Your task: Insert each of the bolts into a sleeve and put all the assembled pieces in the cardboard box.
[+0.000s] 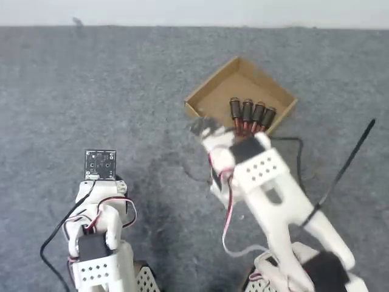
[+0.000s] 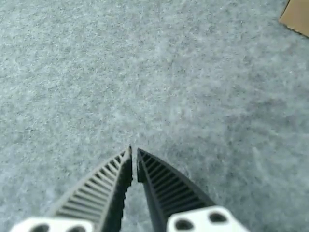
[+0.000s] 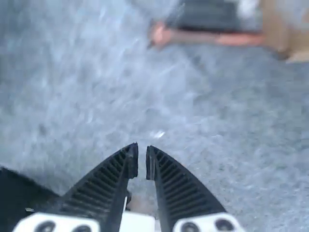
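Fingers, left: ribbed fingers (image 2: 113, 181) of the left gripper (image 2: 133, 152) are pressed nearly together, a thin slit between the tips, nothing held
Fingers, right: right gripper (image 3: 142, 147) is closed to a narrow gap, empty
Assembled pieces: four assembled pieces (image 1: 247, 111) lie side by side inside the cardboard box (image 1: 234, 85), along its near right wall
Cardboard box: open-topped, set cornerwise on the grey carpeted table (image 1: 91, 79), right of centre
Right arm: right arm (image 1: 267, 176) stands just beside the box's near corner, its gripper over bare carpet
Left arm: left arm (image 1: 100, 213) sits at the near edge, well apart from the box
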Robot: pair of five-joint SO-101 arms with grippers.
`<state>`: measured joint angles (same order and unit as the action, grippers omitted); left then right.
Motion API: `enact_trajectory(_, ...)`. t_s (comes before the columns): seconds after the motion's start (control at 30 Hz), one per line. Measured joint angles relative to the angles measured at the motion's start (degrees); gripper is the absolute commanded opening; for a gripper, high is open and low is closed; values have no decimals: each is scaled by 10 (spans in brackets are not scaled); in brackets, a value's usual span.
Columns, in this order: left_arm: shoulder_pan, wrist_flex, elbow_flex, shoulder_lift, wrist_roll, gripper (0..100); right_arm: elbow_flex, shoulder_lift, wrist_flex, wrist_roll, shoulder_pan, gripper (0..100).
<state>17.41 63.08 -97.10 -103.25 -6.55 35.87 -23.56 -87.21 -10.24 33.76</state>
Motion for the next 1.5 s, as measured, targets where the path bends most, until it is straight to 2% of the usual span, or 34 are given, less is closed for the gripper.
enact_trajectory(0.13,0,0,0,0,0,14,61,-62,-12,-61,40,6)
enact_trajectory(0.33,0,0,0,0,0,14,105,-147,-18,-265,50,6)
enact_trajectory(0.47,0,0,0,0,0,14,142,-190,39,-380,51,6)
enact_trajectory(0.7,0,0,0,0,0,14,239,-209,188,-443,51,14)
enact_trajectory(0.9,0,0,0,0,0,14,247,-211,249,-469,43,191)
enact_trajectory(1.07,0,0,0,0,0,14,247,-211,304,-473,4,171)
enact_trajectory(1.2,0,0,0,0,0,14,247,-201,334,-511,-7,169)
enact_trajectory(1.5,0,0,0,0,0,14,163,18,380,-567,-23,169)
